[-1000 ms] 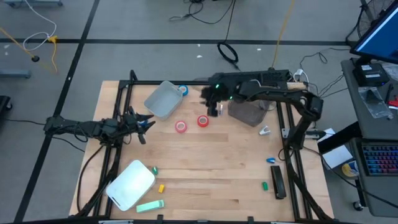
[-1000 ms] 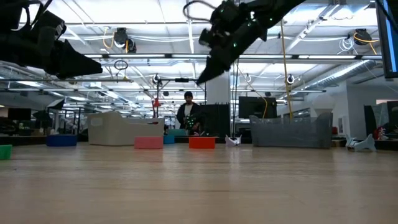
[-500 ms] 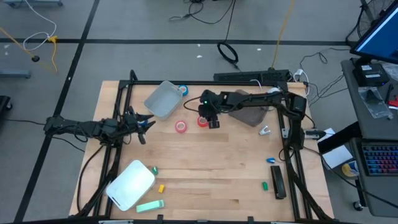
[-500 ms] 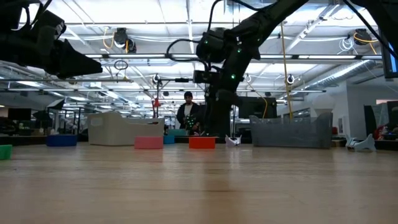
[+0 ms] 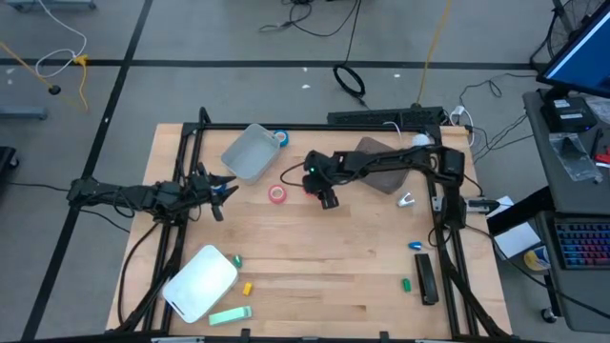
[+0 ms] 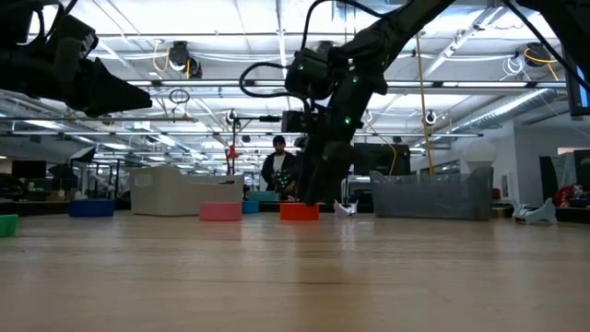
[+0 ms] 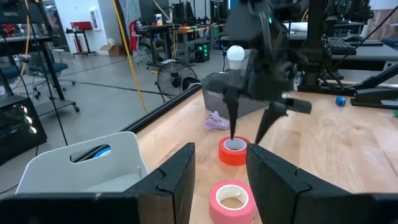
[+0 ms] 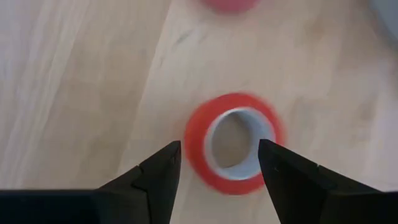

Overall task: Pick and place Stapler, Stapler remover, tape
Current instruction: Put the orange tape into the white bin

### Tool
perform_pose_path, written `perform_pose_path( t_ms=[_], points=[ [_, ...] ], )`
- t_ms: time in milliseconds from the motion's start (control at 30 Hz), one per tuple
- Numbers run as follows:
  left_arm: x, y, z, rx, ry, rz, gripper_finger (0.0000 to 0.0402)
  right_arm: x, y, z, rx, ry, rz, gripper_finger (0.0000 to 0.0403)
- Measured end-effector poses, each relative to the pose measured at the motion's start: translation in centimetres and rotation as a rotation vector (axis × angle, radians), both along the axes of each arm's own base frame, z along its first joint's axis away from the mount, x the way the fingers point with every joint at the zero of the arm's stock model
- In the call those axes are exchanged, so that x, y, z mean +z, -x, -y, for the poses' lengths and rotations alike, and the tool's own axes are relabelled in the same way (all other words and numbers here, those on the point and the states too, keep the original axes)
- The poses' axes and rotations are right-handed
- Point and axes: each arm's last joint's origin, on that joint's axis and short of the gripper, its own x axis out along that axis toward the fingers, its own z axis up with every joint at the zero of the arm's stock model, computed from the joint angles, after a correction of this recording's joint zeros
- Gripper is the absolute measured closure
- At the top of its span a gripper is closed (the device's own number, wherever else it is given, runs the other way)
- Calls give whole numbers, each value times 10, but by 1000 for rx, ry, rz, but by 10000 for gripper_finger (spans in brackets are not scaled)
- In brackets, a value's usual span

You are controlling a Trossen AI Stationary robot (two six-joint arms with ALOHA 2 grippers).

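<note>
A red tape roll [image 8: 233, 143] with a pale core lies flat on the wooden table [image 5: 315, 276]. A pink roll [image 5: 277, 194] lies beside it, toward the table's left. My right gripper [image 8: 217, 144] hangs open just over the red roll [image 7: 233, 151], slanting down. One finger [image 7: 233, 121] stands over the core and the other [image 7: 264, 121] outside the ring. I cannot see them touch it. My left gripper [image 7: 219, 152] waits open and level at the table's left edge [image 5: 214, 188]. A black stapler [image 5: 426, 279] lies at the near right, and a small lilac stapler remover [image 5: 406, 200] at the right.
A grey bin [image 5: 250, 152] with a blue roll [image 5: 279, 138] at its rim stands at the far left. A grey bin stands under my right arm. A white lid [image 5: 200, 281] and small green and yellow pieces lie near left. A person stands far behind the table [image 6: 279, 166].
My right gripper has come down and toward the table's near edge, tipping more steeply downward, and now hangs just over the red roll. The rolls have not moved.
</note>
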Motion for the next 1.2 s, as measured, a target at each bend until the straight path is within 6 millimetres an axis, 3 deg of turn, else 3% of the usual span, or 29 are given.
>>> perform_pose_path(
  t_ms=[233,533,833,1000,1200],
  points=[
    [0,0,0,-13,17,7,256,-13,-2,1,-3,-15,-27,197],
    [0,0,0,-15,24,10,256,-12,-3,1,-20,-28,-19,230],
    [0,0,1,-16,23,8,256,-36,-7,1,-43,-51,-64,261],
    [-1,0,1,-24,24,3,256,-33,-7,-1,-46,-51,-59,285],
    [-1,0,1,-24,23,2,256,-22,-4,-2,-59,-55,-39,343]
  ],
)
